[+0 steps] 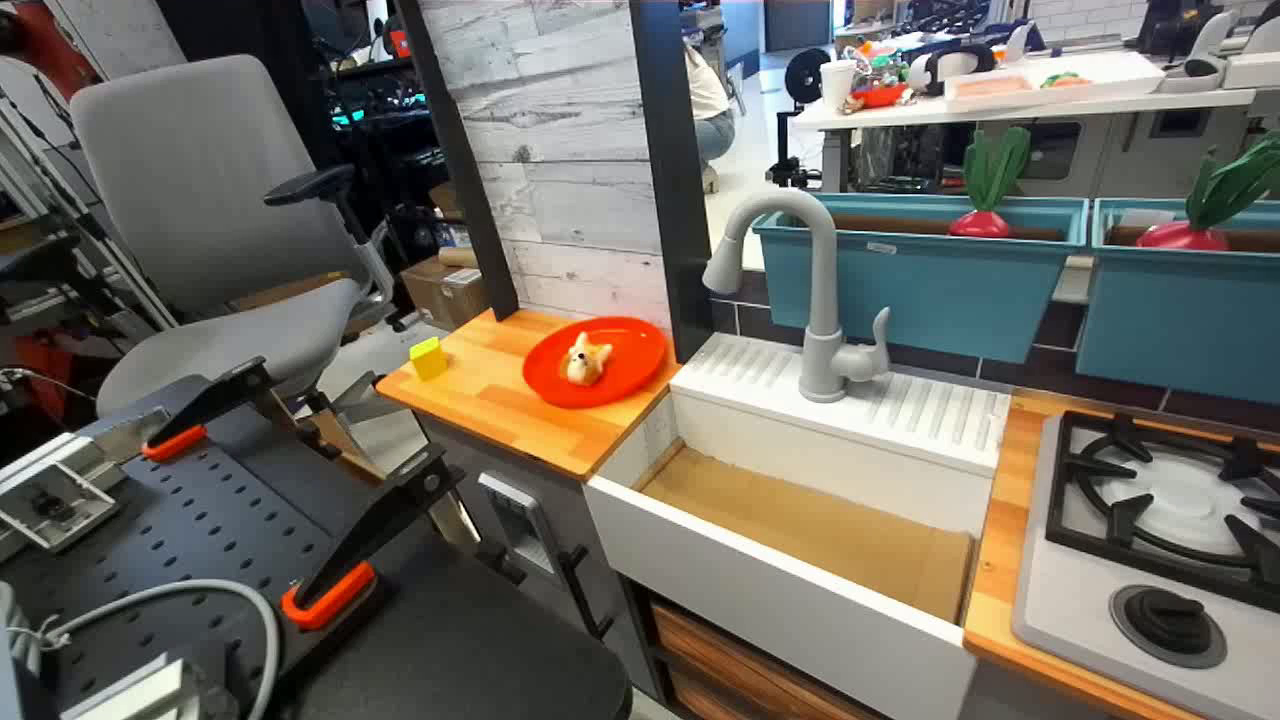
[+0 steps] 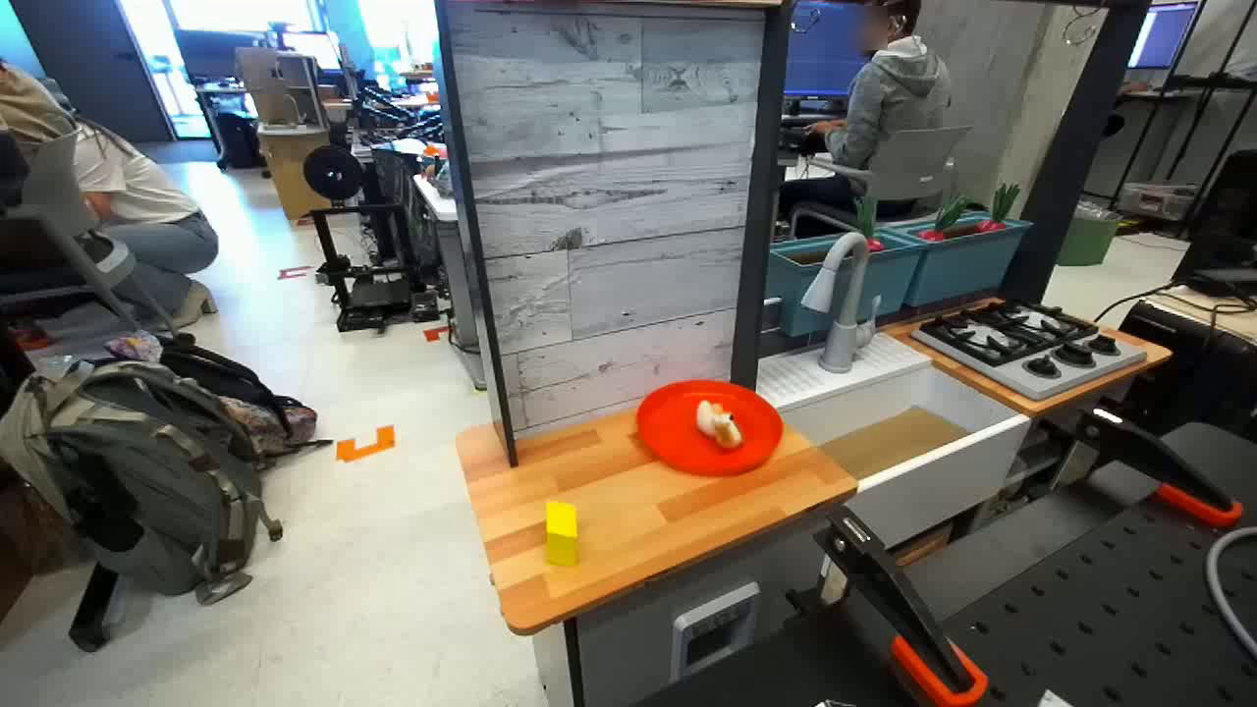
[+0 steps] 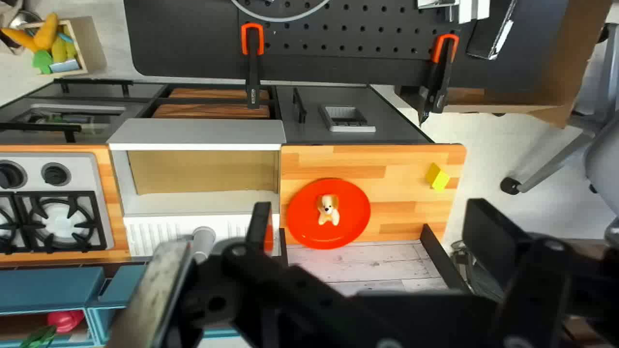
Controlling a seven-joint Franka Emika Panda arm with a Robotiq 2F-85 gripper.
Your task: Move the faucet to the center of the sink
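The grey faucet (image 1: 823, 290) stands upright on the ribbed rear ledge of the white sink (image 1: 780, 620). Its arched spout is turned sideways along the ledge, toward the plank panel, in both exterior views; the faucet (image 2: 843, 319) and sink (image 2: 948, 501) show there too. A lever handle sticks out from its base on the stove side. In the wrist view the faucet's base (image 3: 203, 238) is partly hidden behind my gripper (image 3: 368, 208), at the lower edge of the sink (image 3: 196, 133). My gripper is open and empty, its fingers wide apart, high above the counter. It is outside both exterior views.
A red plate (image 1: 632, 365) with a toy dog (image 1: 586, 358) and a yellow block (image 1: 428, 358) are on the wooden counter. A plank panel (image 2: 614, 196) with dark posts rises beside the sink. Blue planters (image 1: 920, 290) hang behind the faucet. A stovetop (image 1: 1040, 510) is alongside.
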